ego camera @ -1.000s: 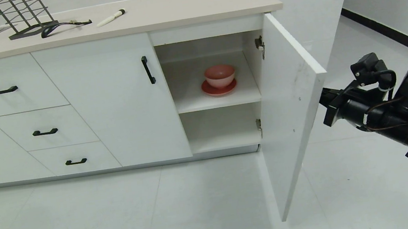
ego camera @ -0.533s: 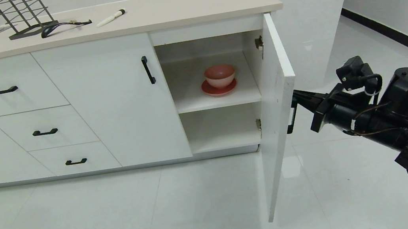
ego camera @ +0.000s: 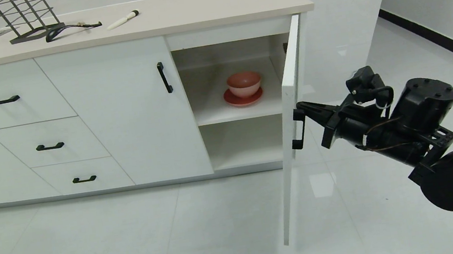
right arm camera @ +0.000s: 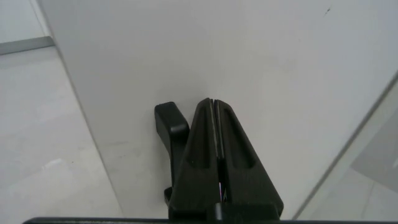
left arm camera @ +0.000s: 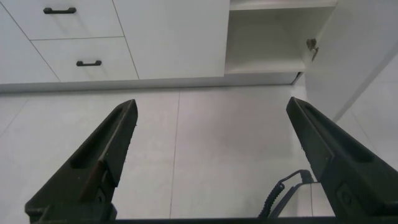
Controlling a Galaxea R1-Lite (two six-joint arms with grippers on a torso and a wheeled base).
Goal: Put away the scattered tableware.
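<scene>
My right gripper is clenched, its two black fingers pressed flat together with no gap between them. It holds nothing. The joined fingertips rest against the outer face of the white cabinet door, just beside the upper end of the door's black handle. In the right wrist view the handle sits right next to the closed fingers, not between them. The door stands partly open, seen nearly edge-on from the head camera, and my right arm reaches toward it from the side away from the cabinet's opening.

My left gripper is spread wide and empty. Its fingers hang over bare pale floor, in front of the cabinet and on the inner side of the door, touching nothing.

Behind the door, inside the cabinet, a pink bowl sits on a red plate on the upper shelf, around the middle.

Above the door, the countertop carries a white utensil and a black utensil, both well away from the door toward the far end, beside a black wire rack.
</scene>
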